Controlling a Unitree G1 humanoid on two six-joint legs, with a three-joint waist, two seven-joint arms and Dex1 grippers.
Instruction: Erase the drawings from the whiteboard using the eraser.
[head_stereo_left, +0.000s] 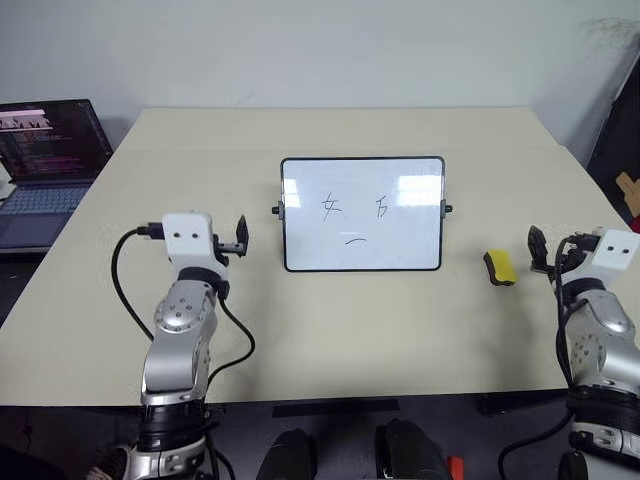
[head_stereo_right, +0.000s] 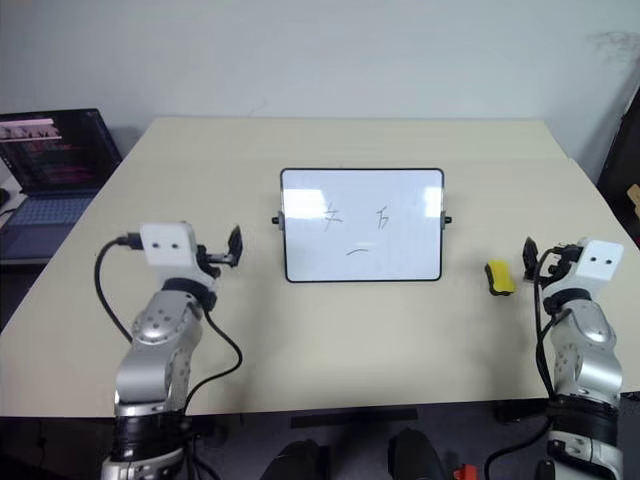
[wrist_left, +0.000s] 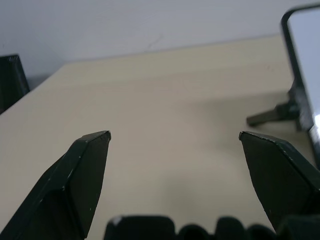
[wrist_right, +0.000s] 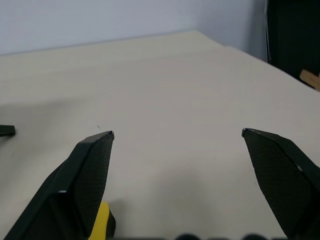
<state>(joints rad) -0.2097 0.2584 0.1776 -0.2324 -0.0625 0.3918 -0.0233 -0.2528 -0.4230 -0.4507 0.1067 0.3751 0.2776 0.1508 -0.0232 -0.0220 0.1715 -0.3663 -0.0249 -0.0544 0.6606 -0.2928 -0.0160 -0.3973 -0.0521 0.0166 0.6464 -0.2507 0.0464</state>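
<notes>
Nothing of the task is done yet, as far as I can judge: all three drawings are on the whiteboard, and the eraser is not picked up.

Going from left to right, I count these things. One laptop stands at the far left edge, beside the counter, with its screen on. One left tool hovers above the counter, just beside the left side of the whiteboard; in the left wrist view its two fingers stand wide apart and hold nothing. One whiteboard stands upright in the middle of the counter, on small black feet. On it there are three marks: two character-like scribbles side by side and one short dash under them. One eraser, yellow with a black side, lies on the counter to the right of the whiteboard, apart from it. One right tool is near the eraser, on its right side, not touching it; its fingers are also wide and empty, and a yellow corner of the eraser shows beside one finger.

What is left: to take the eraser, bring it to the board and wipe away all three marks.
</notes>
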